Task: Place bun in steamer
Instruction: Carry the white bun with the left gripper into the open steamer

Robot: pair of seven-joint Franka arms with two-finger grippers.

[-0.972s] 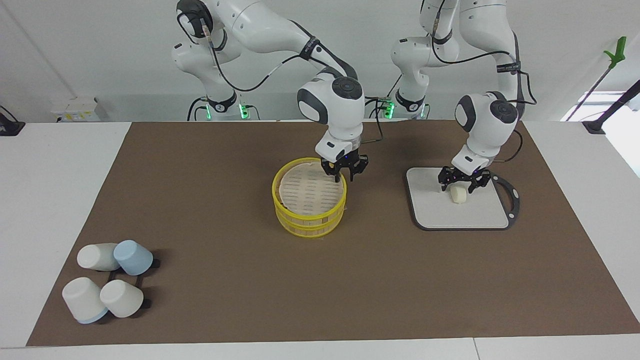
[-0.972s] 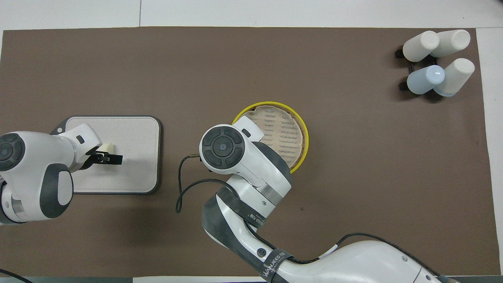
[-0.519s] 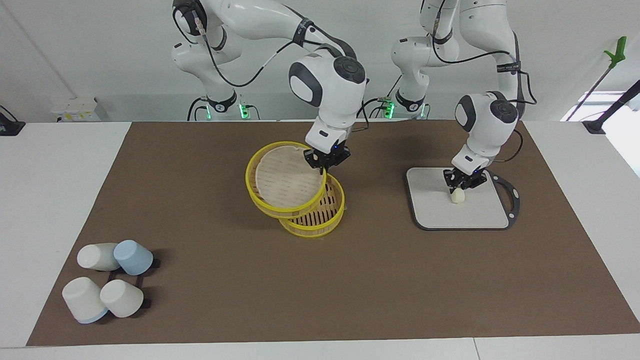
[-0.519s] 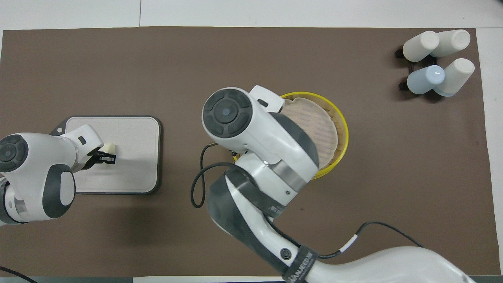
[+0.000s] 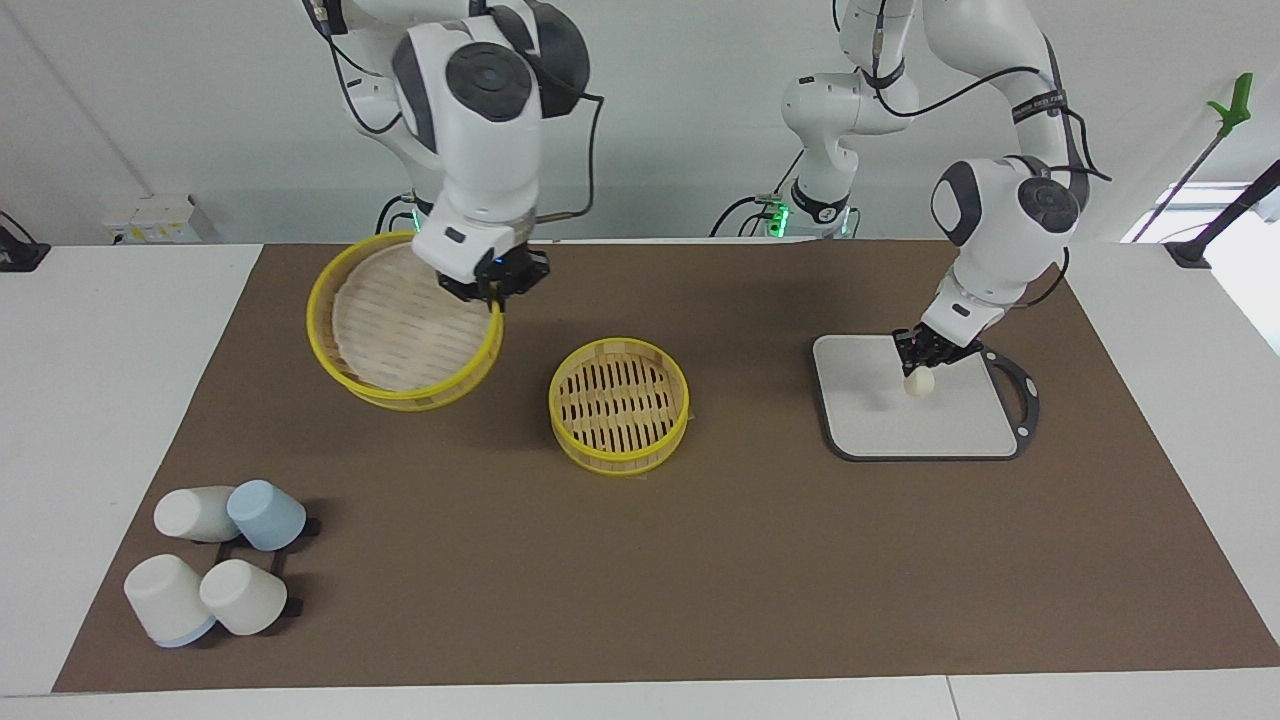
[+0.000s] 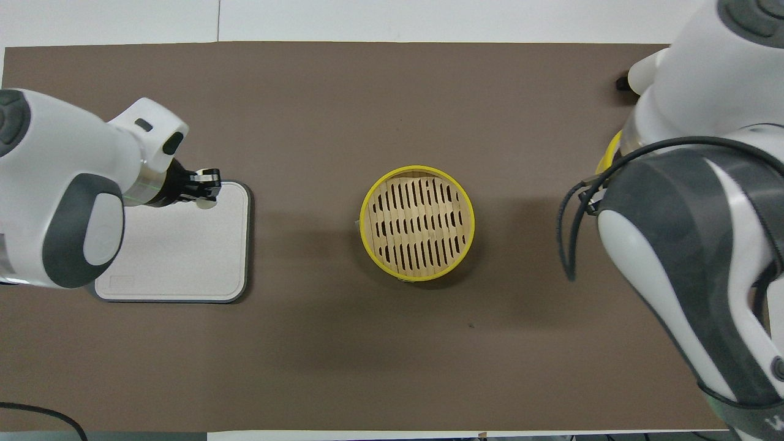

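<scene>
My left gripper (image 5: 925, 352) is shut on the cream-white bun (image 5: 918, 382) and holds it well above the grey board (image 5: 880, 420), over the edge farther from the robots. It also shows in the overhead view (image 6: 207, 184). The steamer is split in two. Its lower tier (image 5: 618, 400), with a bare slatted floor, sits mid-mat and shows in the overhead view (image 6: 418, 222). My right gripper (image 5: 492, 283) is shut on the rim of the paper-lined upper tier (image 5: 420, 398) and holds it tilted in the air, toward the right arm's end.
Several white and blue cups (image 5: 215, 560) lie on a black rack at the mat's corner farthest from the robots, at the right arm's end. In the overhead view the right arm (image 6: 698, 214) hides them and the raised tier. The board (image 6: 177, 257) has a black rim.
The right gripper has lifted the upper tier off the steamer and carried it up toward the right arm's end. The left gripper shut on the bun and raised it off the board.
</scene>
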